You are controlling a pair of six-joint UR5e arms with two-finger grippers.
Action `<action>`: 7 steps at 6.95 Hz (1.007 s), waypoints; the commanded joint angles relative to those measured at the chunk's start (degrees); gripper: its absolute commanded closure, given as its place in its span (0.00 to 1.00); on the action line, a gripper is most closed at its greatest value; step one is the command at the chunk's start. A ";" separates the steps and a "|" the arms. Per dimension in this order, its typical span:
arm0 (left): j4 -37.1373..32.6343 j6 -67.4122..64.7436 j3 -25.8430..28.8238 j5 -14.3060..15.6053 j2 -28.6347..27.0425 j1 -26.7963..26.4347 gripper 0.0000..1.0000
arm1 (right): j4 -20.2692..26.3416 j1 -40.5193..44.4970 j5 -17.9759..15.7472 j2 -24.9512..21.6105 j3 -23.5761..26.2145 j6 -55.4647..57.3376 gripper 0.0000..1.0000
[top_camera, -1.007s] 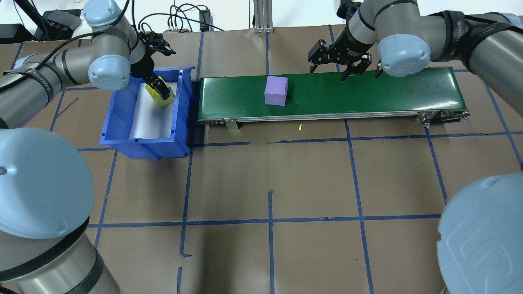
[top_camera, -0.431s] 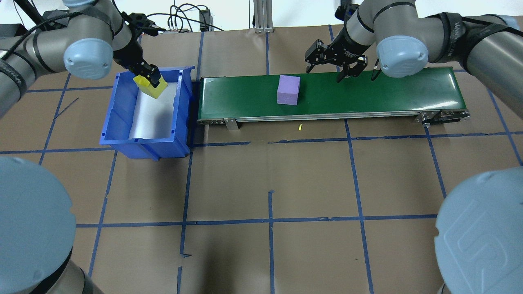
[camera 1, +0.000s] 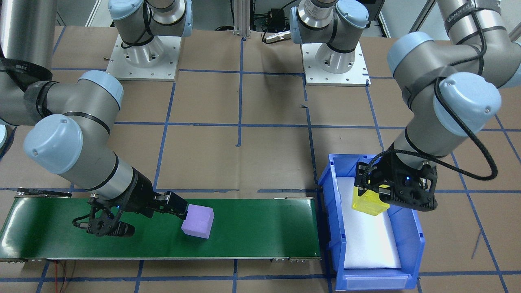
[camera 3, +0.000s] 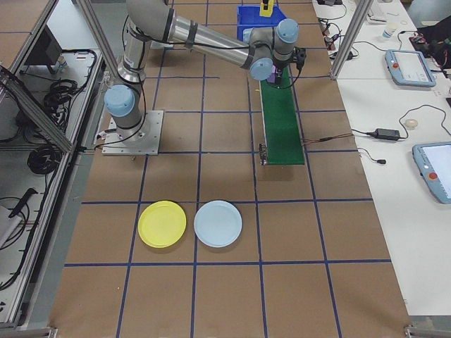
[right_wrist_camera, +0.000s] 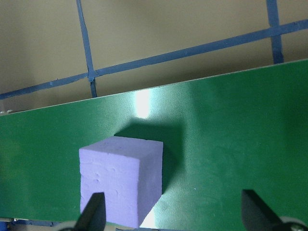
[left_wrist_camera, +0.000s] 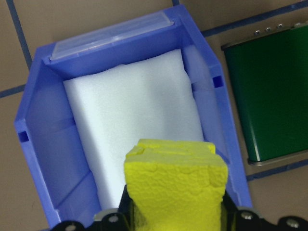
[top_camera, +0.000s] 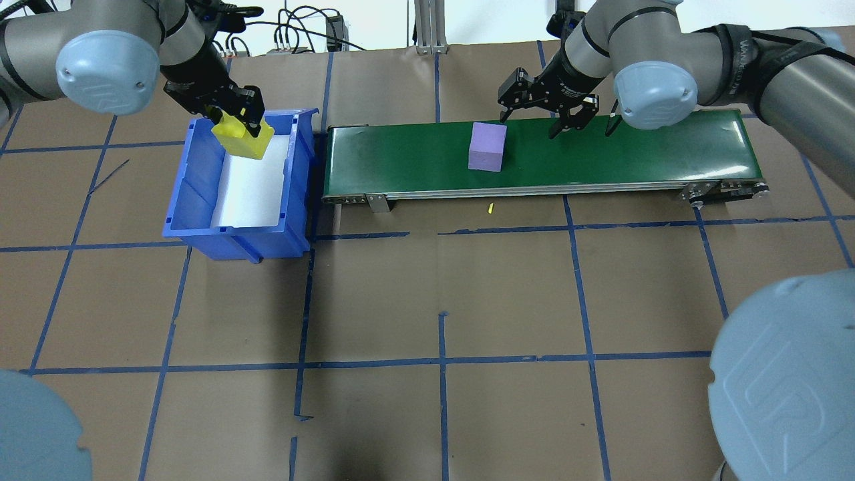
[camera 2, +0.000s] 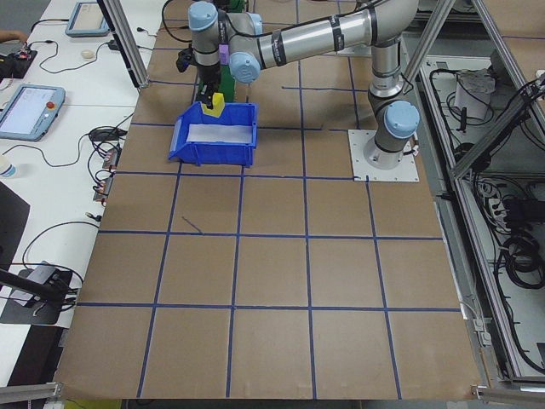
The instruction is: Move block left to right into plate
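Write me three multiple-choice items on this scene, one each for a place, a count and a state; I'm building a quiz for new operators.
1. Where is the purple block?
A. in the bin
B. on the belt
C. on a plate

2. How many plates lie on the table?
A. one
B. two
C. three

3. What is the left claw doing?
A. gripping the yellow block
B. hanging open and empty
C. pressing on the belt

Answers:
1 B, it sits on the green belt, just by the open right claw.
2 B, a yellow plate and a blue plate show in the right side view.
3 A, the yellow block is clamped above the bin.
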 commanded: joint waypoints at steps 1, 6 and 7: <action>-2.69 -11.40 -0.46 -0.02 2.52 -6.19 0.55 | 0.00 0.00 0.09 0.44 0.04 0.06 0.00; 8.19 -24.39 0.16 -0.99 -6.51 -9.73 0.53 | -2.11 0.00 -0.08 2.99 0.13 -0.20 0.00; 11.95 -22.74 0.33 -0.73 -7.58 -9.74 0.52 | -4.54 0.00 -0.87 3.69 0.57 -0.37 0.00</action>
